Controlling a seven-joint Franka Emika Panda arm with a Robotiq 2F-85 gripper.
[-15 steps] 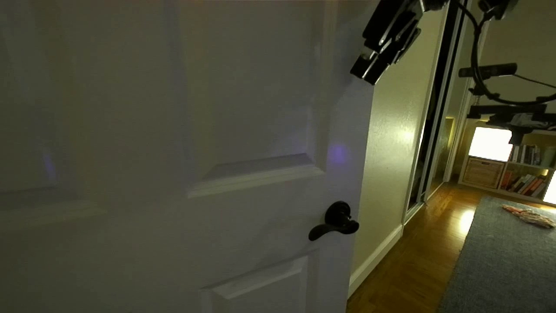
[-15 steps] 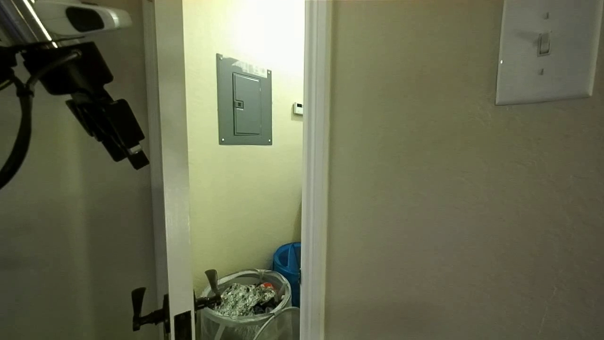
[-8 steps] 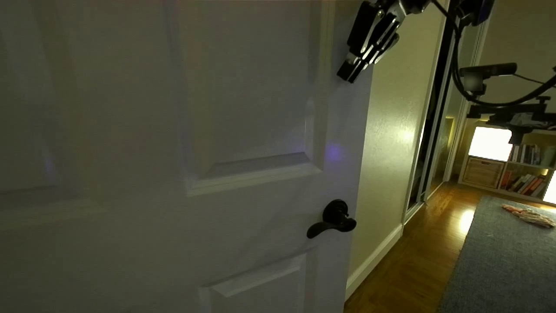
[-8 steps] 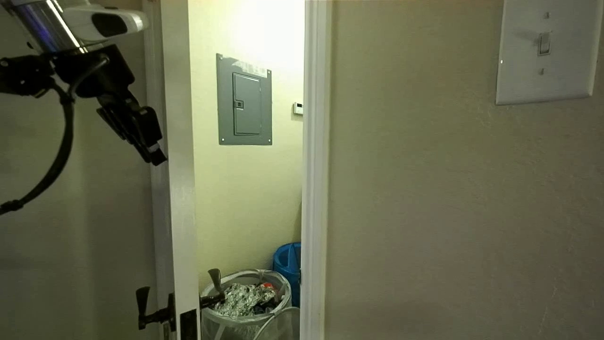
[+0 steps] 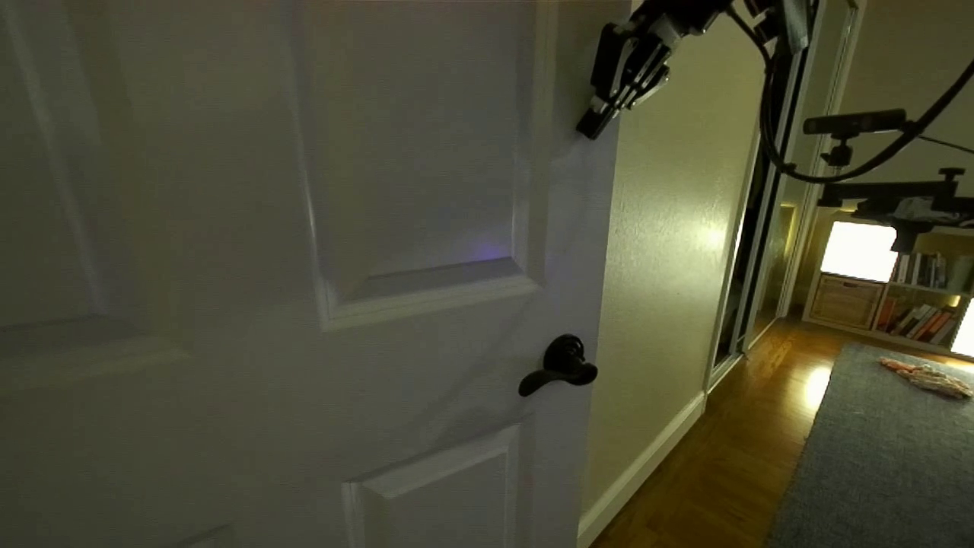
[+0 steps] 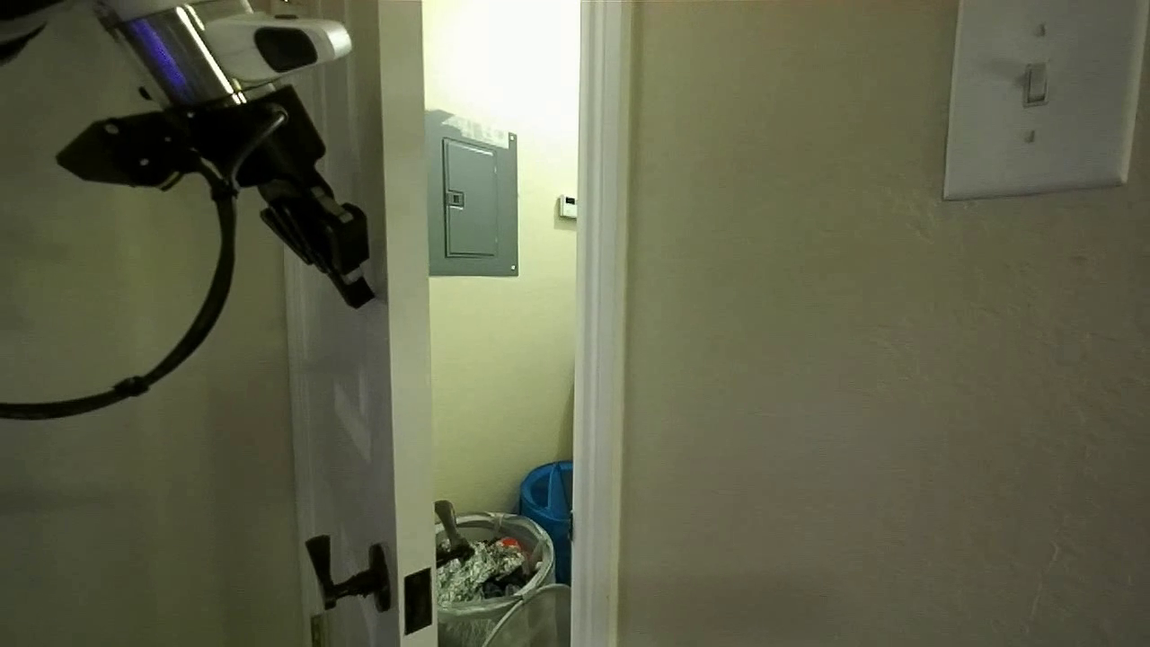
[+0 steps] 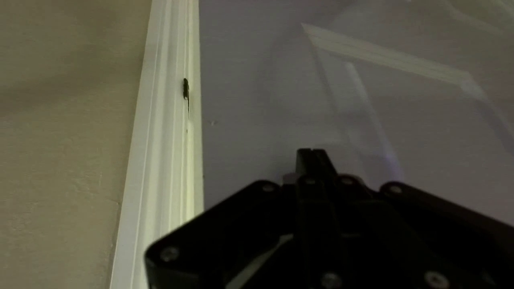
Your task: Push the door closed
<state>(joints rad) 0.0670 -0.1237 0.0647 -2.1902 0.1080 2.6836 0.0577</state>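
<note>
The large white panelled door stands partly open; in an exterior view its free edge is a short way left of the white door frame. Its dark lever handle sits well below my gripper. The fingertips appear to rest against the door's face near its free edge, as in an exterior view too, where the gripper points down toward the door. In the wrist view the gripper is shut, its fingers side by side with nothing between them, over the door's face.
Through the opening I see a grey electrical panel, a hamper and a blue bin. Right of the frame is a wall with a light switch. A rug and bookshelf lie further off.
The fingers have come together. My gripper has moved toward the door frame and met the door, which has swung the same way, so the opening is narrower.
</note>
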